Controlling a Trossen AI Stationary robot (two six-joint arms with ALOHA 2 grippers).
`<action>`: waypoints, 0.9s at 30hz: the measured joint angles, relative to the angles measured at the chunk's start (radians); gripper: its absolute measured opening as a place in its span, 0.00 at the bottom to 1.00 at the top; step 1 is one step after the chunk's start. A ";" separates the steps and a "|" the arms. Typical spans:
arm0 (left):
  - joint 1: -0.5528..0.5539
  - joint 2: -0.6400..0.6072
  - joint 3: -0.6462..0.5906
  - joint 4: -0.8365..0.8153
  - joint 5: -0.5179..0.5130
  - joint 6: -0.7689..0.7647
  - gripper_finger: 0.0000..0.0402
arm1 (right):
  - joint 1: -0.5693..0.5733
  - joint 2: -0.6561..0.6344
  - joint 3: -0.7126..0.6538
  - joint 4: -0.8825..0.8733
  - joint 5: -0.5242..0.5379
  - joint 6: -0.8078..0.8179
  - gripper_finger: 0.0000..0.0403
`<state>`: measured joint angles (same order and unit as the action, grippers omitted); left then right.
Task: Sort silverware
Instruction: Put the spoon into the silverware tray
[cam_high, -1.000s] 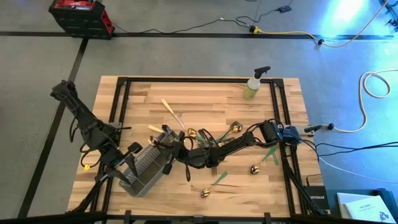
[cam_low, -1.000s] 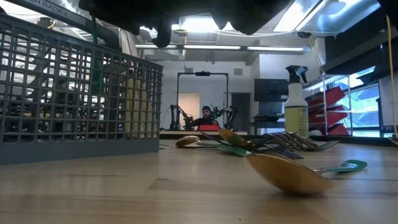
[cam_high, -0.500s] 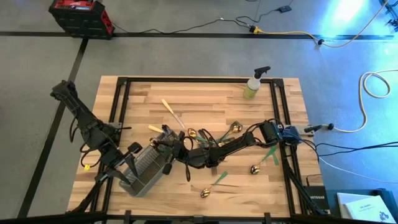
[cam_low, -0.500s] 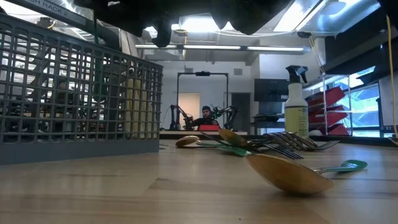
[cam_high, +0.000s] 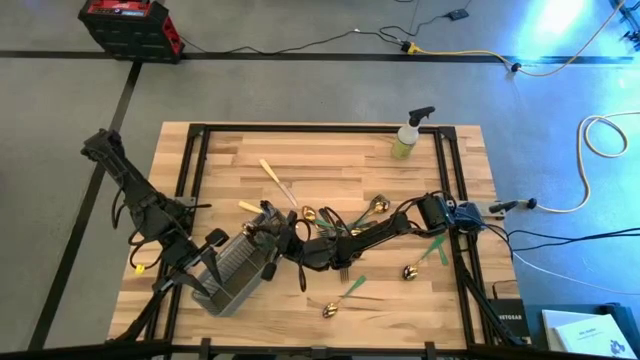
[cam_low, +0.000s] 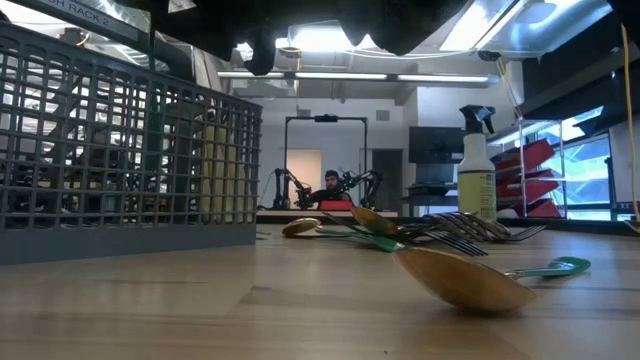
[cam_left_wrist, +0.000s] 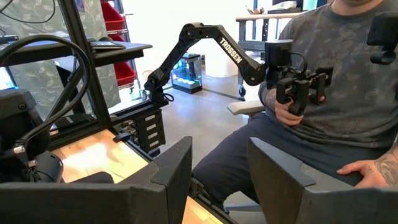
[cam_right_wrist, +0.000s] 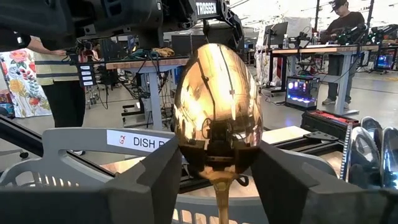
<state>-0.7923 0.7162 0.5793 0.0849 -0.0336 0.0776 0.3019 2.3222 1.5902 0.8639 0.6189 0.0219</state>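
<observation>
Above the grey wire-mesh caddy at the wooden table's near-left side, the right gripper frames a gold-bowled spoon standing upright, bowl up and long axis vertical, its stem dropping between the two dark fingers; whether they clench it cannot be told. More gold-headed spoons and forks lie flat and scattered mid-table, handles pointing every way. Beside the caddy's left end, the left gripper hangs with fingers parted and empty, facing a seated person.
</observation>
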 joint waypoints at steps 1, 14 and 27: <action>0.000 0.000 0.000 0.000 0.000 0.000 0.35 | 0.000 0.000 0.000 0.000 0.000 0.000 0.45; 0.000 0.000 0.000 0.000 0.000 0.000 0.35 | 0.000 0.000 0.000 0.002 -0.002 0.000 0.52; 0.000 0.000 0.000 0.000 0.000 0.000 0.35 | 0.008 -0.026 0.000 0.022 -0.006 -0.062 0.52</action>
<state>-0.7921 0.7162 0.5793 0.0849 -0.0334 0.0776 0.3104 2.2962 1.5902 0.8856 0.6128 -0.0401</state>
